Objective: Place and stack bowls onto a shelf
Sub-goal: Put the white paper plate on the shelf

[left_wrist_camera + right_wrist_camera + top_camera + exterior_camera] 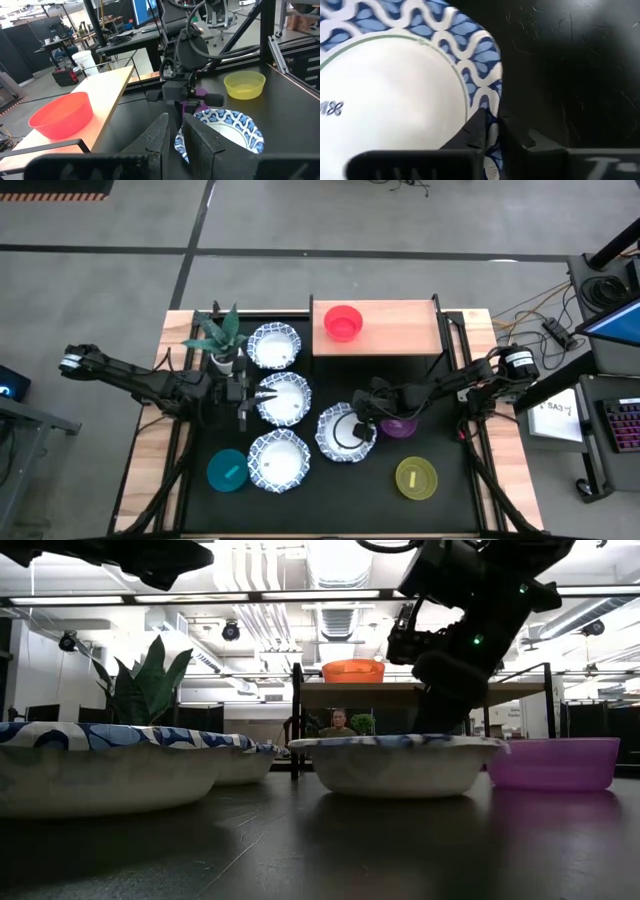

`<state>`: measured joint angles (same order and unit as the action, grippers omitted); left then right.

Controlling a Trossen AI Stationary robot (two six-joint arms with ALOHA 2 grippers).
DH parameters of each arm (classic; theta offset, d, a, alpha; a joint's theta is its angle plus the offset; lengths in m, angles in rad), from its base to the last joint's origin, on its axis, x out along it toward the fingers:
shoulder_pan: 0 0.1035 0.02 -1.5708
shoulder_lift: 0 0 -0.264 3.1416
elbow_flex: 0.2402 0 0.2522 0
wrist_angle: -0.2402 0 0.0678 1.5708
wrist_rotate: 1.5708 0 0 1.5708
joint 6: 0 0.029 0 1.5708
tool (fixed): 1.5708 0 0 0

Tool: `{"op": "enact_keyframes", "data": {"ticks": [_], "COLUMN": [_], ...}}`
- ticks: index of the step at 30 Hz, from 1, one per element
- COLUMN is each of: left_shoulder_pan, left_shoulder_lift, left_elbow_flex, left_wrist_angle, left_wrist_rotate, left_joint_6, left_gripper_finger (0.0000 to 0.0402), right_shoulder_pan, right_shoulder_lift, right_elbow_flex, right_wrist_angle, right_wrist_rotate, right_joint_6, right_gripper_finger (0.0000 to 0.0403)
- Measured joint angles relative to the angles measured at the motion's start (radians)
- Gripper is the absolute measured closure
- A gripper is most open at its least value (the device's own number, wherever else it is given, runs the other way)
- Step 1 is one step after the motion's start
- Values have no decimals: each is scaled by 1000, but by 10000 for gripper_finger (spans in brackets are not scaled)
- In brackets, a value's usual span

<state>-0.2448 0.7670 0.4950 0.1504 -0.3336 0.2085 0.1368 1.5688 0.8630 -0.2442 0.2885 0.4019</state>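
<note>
**Right pincer clamped on a patterned bowl's rim**

The black surface (pixel 440 510) carried the light-wood shelf (pixel 400 330) along its far edge, with a red bowl (pixel 342 321) standing on the board's left end. Four white bowls with blue scalloped rims sat on the surface: one (pixel 273 345) beside the potted plant (pixel 220 335), one (pixel 284 399) at centre, one (pixel 279 462) nearer the front, and one (pixel 345 432) right of centre. The plain bowls lay around them: teal (pixel 227 470) front left, yellow-green (pixel 416 478) front right, purple (pixel 398 426) just beside the right-of-centre patterned bowl.

The right pincer (pixel 492 125) had its fingers pinched on that bowl's blue rim, one inside and one outside. The left pincer (pixel 243 398) sat at the centre bowl's left edge, fingers nearly together; I could not tell whether they gripped anything.
</note>
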Motion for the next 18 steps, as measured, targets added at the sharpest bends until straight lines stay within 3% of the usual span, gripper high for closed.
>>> {"op": "enact_keyframes", "data": {"ticks": [8,18], "left_shoulder_pan": [0,0], "left_shoulder_lift": [0,0], "left_elbow_flex": [0,0], "left_wrist_angle": [17,36], "left_wrist_rotate": [0,0], "left_joint_6": [0,0], "left_gripper_finger": [364,364], "right_shoulder_pan": [0,0], "right_shoulder_lift": [-32,-215], "right_elbow_flex": [22,153], "right_wrist_angle": [-31,-193], "right_wrist_rotate": [-10,-89], "right_joint_6": [-4,-9], "right_gripper_finger": [393,394]}}
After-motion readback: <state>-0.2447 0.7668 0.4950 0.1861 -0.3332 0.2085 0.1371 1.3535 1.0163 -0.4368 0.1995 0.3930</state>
